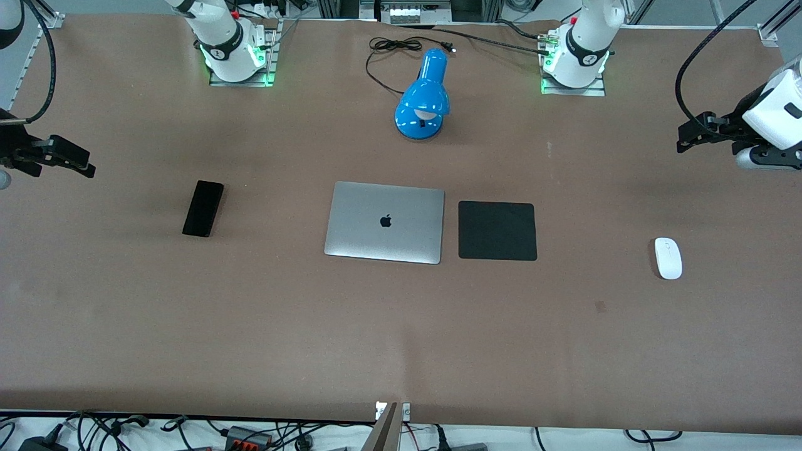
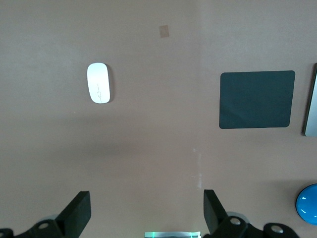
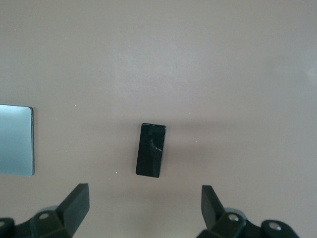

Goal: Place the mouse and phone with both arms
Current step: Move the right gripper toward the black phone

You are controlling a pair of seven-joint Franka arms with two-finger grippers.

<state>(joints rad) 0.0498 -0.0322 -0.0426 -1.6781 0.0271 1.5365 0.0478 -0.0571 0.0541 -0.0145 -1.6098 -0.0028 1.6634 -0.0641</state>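
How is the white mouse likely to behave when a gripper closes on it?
The mouse looks smooth, glossy and rounded, so the left gripper may slip off its curved shell. It lies flat and low on the table, so it probably slides rather than tips.

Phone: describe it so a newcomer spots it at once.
Start at the closed silver laptop mid-table and look toward the right arm's end. The phone lies flat there, alone on bare table. Unlike the square black mat beside the laptop, it is a slim, narrow, glossy black slab.

White mouse [image 1: 668,257], black phone [image 1: 203,208], blue lamp [image 1: 423,97]
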